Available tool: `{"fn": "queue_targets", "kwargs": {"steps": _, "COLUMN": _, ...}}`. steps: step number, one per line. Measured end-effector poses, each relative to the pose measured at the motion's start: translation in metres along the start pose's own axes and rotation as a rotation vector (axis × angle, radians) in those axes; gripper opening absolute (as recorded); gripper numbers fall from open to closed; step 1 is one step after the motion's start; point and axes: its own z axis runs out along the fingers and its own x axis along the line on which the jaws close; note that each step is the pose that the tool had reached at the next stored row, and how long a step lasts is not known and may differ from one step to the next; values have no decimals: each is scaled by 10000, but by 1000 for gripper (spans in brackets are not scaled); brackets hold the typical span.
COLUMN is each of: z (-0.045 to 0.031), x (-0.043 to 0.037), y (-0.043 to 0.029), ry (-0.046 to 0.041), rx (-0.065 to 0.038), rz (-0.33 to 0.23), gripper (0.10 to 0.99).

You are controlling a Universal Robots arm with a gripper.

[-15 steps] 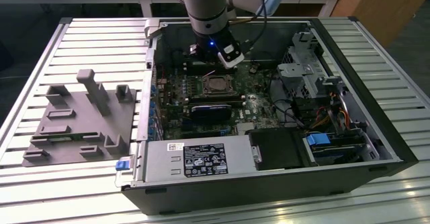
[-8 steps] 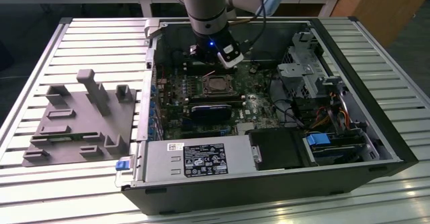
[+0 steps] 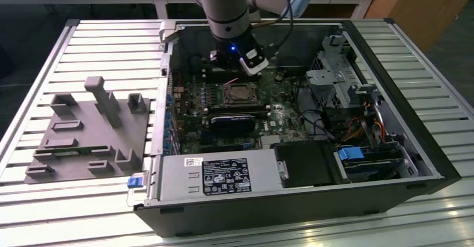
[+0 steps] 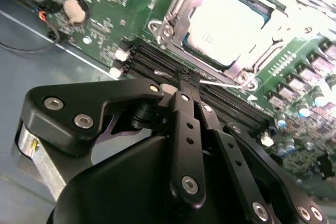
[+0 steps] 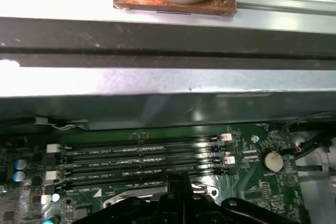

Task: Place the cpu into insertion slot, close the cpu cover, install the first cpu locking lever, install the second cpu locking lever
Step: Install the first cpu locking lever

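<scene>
The cpu [image 4: 227, 24], a pale square chip, lies seated in the insertion slot [image 3: 238, 94] on the green motherboard. The silver cpu cover [image 4: 176, 17] frames it and looks folded down over its edges. My gripper [image 4: 185, 81] hangs just off the socket's side, above the memory slots, with its black fingers [image 4: 181, 124] closed together. A thin silver locking lever [image 4: 223, 84] runs along the socket edge right at the fingertips; it is not pinched. In the exterior view the gripper [image 3: 250, 64] stands behind the socket inside the open case.
Long black memory slots [image 5: 142, 156] lie under the gripper. A black fan card [image 3: 231, 124], the power supply [image 3: 215, 175] and a drive cage [image 3: 337, 80] crowd the case. A coin battery [image 4: 76, 9] sits nearby. A grey fixture [image 3: 89, 130] stands at the exterior view's left.
</scene>
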Motion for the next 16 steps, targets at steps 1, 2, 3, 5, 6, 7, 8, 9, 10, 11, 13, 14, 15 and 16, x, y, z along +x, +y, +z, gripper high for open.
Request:
{"fn": "queue_targets", "kwargs": {"steps": 1, "z": 2, "x": 7, "y": -1, "ry": -100, "rx": 23, "rz": -24, "gripper": 102}}
{"fn": "queue_targets", "kwargs": {"steps": 2, "z": 4, "x": 18, "y": -3, "ry": -191, "rx": 38, "rz": -46, "gripper": 102}}
{"fn": "queue_targets", "kwargs": {"steps": 3, "z": 7, "x": 31, "y": -4, "ry": -269, "rx": 48, "rz": -64, "gripper": 102}}
{"fn": "queue_targets", "kwargs": {"steps": 5, "z": 12, "x": 61, "y": -3, "ry": -386, "rx": 67, "rz": -90, "gripper": 102}}
{"fn": "queue_targets", "kwargs": {"steps": 6, "z": 15, "x": 72, "y": 1, "ry": -429, "rx": 98, "rz": -102, "gripper": 102}}
{"fn": "queue_targets", "kwargs": {"steps": 7, "z": 19, "x": 80, "y": 8, "ry": -456, "rx": 147, "rz": -114, "gripper": 102}}
{"fn": "queue_targets", "kwargs": {"steps": 8, "z": 24, "x": 83, "y": 16, "ry": -469, "rx": 194, "rz": -121, "gripper": 102}}
{"fn": "queue_targets", "kwargs": {"steps": 9, "z": 27, "x": 85, "y": 22, "ry": -479, "rx": 245, "rz": -122, "gripper": 102}}
{"fn": "queue_targets", "kwargs": {"steps": 10, "z": 31, "x": 86, "y": 28, "ry": -490, "rx": 306, "rz": -121, "gripper": 102}}
{"fn": "queue_targets", "kwargs": {"steps": 11, "z": 33, "x": 87, "y": 32, "ry": -500, "rx": 371, "rz": -115, "gripper": 102}}
{"fn": "queue_targets", "kwargs": {"steps": 13, "z": 38, "x": 88, "y": 37, "ry": -527, "rx": 487, "rz": -75, "gripper": 102}}
{"fn": "queue_targets", "kwargs": {"steps": 14, "z": 42, "x": 89, "y": 41, "ry": -539, "rx": 518, "rz": -41, "gripper": 102}}
{"fn": "queue_targets", "kwargs": {"steps": 15, "z": 45, "x": 90, "y": 47, "ry": -547, "rx": 532, "rz": -13, "gripper": 102}}
{"fn": "queue_targets", "kwargs": {"steps": 16, "z": 50, "x": 92, "y": 57, "ry": -554, "rx": 541, "rz": 14, "gripper": 102}}
